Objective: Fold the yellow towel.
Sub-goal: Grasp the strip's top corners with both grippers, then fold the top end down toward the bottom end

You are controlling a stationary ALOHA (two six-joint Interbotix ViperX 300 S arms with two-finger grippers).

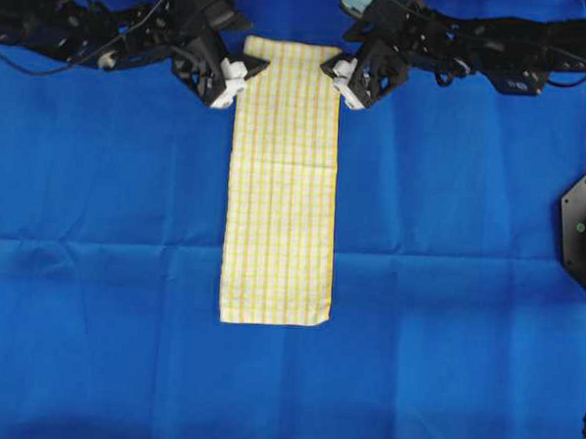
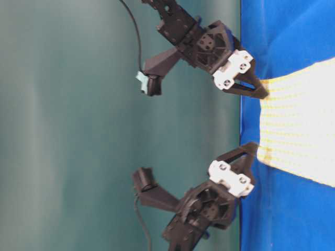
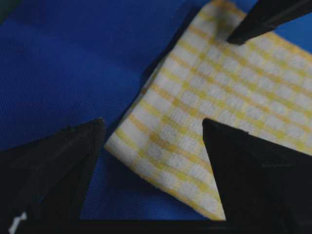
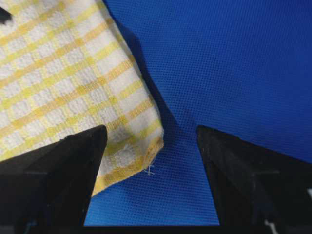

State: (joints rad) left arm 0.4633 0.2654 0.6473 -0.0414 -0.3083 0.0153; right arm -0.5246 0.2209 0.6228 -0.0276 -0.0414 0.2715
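Note:
The yellow towel (image 1: 281, 180) lies flat as a long narrow strip on the blue cloth, running from near the far edge toward the near side. My left gripper (image 1: 243, 79) is open at the towel's far left corner. In the left wrist view that corner (image 3: 161, 146) lies between the spread fingers (image 3: 58, 161) of the left gripper (image 3: 152, 122). My right gripper (image 1: 338, 82) is open at the far right corner. The right wrist view shows the hemmed corner (image 4: 131, 151) beside the left finger (image 4: 58, 165) of the right gripper (image 4: 150, 127). Neither gripper holds anything.
The blue cloth (image 1: 106, 220) covers the whole table. A black mount (image 1: 583, 225) stands at the right edge. From table level the towel's far end (image 2: 303, 125) stops just short of the cloth's back edge, with both arms behind it.

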